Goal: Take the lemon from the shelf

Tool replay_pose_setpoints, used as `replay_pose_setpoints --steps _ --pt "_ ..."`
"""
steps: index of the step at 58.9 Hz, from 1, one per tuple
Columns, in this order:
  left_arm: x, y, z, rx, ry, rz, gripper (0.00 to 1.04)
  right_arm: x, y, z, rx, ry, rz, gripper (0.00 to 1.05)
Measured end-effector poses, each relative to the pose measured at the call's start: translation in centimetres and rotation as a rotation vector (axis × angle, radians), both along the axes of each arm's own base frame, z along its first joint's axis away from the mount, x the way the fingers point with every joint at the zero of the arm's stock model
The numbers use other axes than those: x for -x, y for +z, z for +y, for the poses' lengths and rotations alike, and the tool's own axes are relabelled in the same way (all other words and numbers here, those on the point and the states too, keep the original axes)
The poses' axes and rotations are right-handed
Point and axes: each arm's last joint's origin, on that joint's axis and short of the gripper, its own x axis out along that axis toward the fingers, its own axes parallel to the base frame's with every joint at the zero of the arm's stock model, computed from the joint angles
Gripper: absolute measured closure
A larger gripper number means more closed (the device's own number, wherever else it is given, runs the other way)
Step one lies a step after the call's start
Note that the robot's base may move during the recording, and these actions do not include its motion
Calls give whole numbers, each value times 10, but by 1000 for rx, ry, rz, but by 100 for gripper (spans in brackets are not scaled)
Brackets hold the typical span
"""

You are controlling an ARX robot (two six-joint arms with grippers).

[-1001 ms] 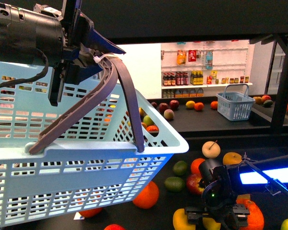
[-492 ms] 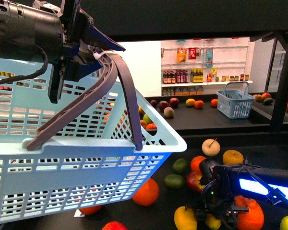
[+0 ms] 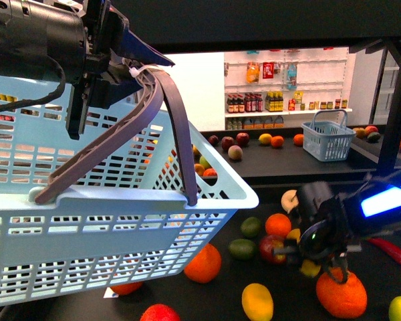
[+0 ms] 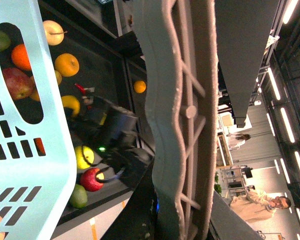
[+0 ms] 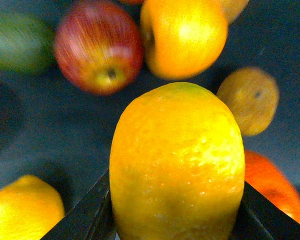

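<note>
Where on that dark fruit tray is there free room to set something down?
Bare shelf tray lies between the yellow fruit and the big orange, and between that orange and the red chili. Crowded around the red apple and the held lemon; the basket hides the rest.

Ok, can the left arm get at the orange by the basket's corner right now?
Probably not: the left gripper is shut on the basket handle, and the hanging basket sits between it and the orange.

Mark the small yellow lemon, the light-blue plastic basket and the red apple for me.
Small yellow lemon (image 5: 177,165): right wrist view, middle of its peel.
Light-blue plastic basket (image 3: 120,200): front view, near rim.
Red apple (image 5: 97,47): right wrist view, its middle.
</note>
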Motion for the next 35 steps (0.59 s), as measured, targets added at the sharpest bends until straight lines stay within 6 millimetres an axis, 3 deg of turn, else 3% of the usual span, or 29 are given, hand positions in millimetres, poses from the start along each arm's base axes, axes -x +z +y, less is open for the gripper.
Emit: replay_pose_setpoints --steps 11,19,27,35 --pt "0 0 0 0 0 0 94 44 108 -12 -180 79 -150 57" --pt "0 0 0 0 0 0 94 79 172 -2 -363 198 -218 57" --pt "0 0 0 0 0 0 94 105 213 19 -503 340 -239 57" --pt "0 0 0 0 0 0 94 121 227 46 -593 451 -214 57"
